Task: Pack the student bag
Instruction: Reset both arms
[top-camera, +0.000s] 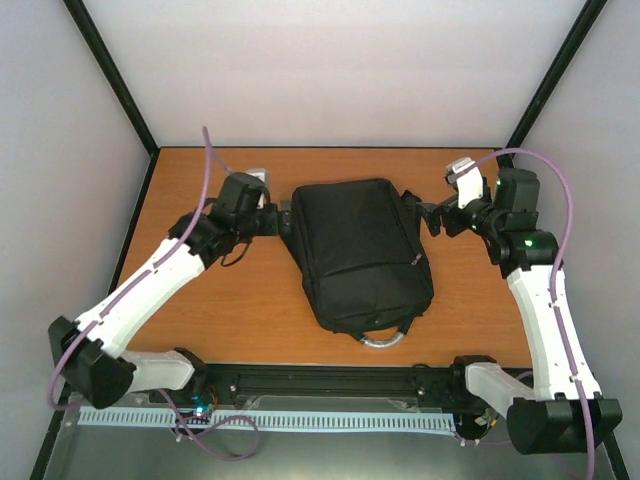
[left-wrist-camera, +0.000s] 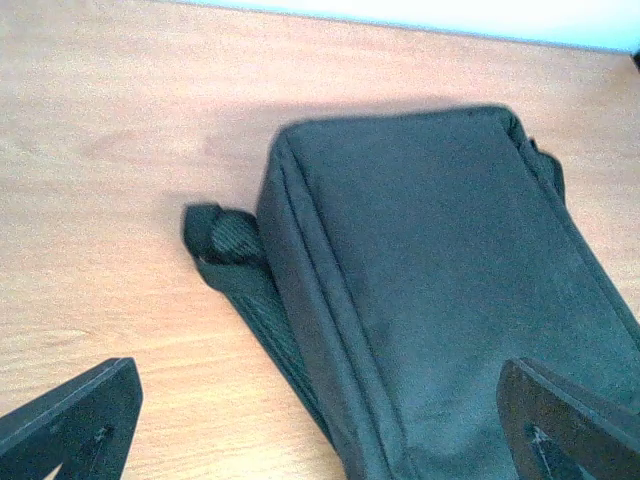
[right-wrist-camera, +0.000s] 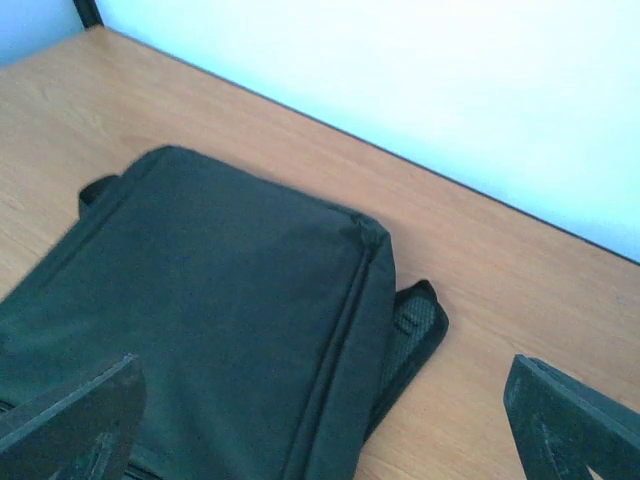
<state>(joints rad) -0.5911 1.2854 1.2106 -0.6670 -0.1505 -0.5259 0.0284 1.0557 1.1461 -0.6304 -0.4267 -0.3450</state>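
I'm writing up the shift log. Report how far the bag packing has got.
Done: the large black fabric backpack lies flat on the wooden table, looking closed, no loose items in view. In hand: nothing; the left gripper and right gripper stand open beside its far corners. Left: its contents are hidden, so possibly nothing remains.

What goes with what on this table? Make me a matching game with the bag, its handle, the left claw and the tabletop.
Things:
1. student bag
2. loop handle
3. left gripper
4. table

Descriptions:
A. orange-brown wood
B. grey, at the bag's near end
C. black, lying flat
D. open, by the bag's far left corner

Pairs: 1-C, 2-B, 3-D, 4-A
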